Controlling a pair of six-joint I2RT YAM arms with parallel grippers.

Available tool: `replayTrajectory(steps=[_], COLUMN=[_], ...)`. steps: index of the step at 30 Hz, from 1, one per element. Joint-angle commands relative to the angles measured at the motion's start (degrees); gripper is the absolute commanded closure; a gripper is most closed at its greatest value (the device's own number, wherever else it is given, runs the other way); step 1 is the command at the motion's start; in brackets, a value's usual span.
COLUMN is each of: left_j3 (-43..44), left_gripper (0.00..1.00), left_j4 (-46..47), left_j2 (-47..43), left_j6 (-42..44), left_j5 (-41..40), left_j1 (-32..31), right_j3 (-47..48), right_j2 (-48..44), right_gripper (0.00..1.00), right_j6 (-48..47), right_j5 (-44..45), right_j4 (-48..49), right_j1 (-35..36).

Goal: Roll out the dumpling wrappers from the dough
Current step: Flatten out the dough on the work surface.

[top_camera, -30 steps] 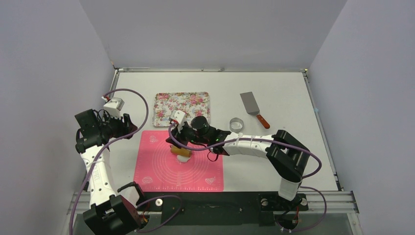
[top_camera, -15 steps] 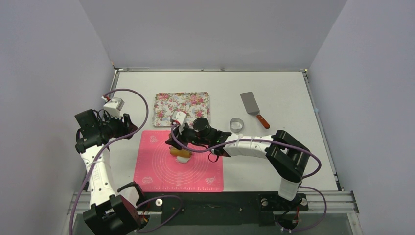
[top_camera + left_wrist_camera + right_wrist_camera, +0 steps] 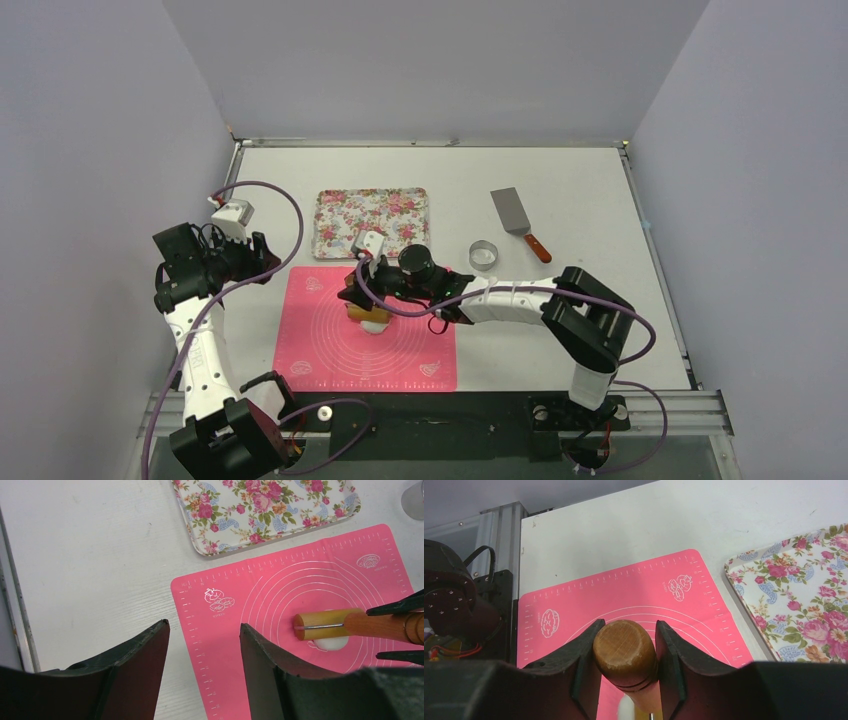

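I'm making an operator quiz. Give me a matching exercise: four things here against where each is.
1 wooden rolling pin; 2 flowered rectangular tray; 3 small metal ring cutter; 4 steel spatula with brown handle.
A farthest right, beyond the ring; B gripped by the right claw over white dough; C off the pink silicone mat's far right corner; D just beyond the mat's far edge.
Pairs: 1-B, 2-D, 3-C, 4-A.
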Motion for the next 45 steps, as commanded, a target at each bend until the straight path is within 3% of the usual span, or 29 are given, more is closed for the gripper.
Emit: replayTrajectory(steps=[1, 17, 25, 29, 34, 45], left_j3=[1.55, 1.34, 1.59, 1.85, 2.11, 2.27], left_gripper=[0.48, 0.48, 0.48, 0.48, 0.48, 0.48], left_j4=[0.03, 0.15, -0.25, -0.51, -0.77, -0.57], left_j2=[-0.28, -0.09, -0.18, -0.19, -0.41, -0.21], left_j6=[0.59, 0.7, 1.22, 1.24, 1.37, 0.82], left_j5=[0.35, 0.26, 0.02, -0.17, -0.33, -0.18], left_j1=[-0.24, -0.24, -0.22, -0.24, -0.24, -0.18], right_j3=[-6.66, -7.81, -4.48, -3.83, -6.41, -7.74], right_j2=[3.91, 4.72, 4.11, 4.6, 3.31, 0.42], right_gripper=[1.0, 1.0, 1.0, 1.0, 1.0, 1.0], right_j6=[9.81, 6.52, 0.05, -0.58, 0.47, 2.16], right_j5=[-10.59, -6.55, 10.05, 13.7, 15.07, 14.57], right_j4=[-23.55, -27.66, -30.23, -28.09, -23.81, -19.92], right_j1=[4.39, 5.34, 3.91, 2.27, -2.55, -4.07])
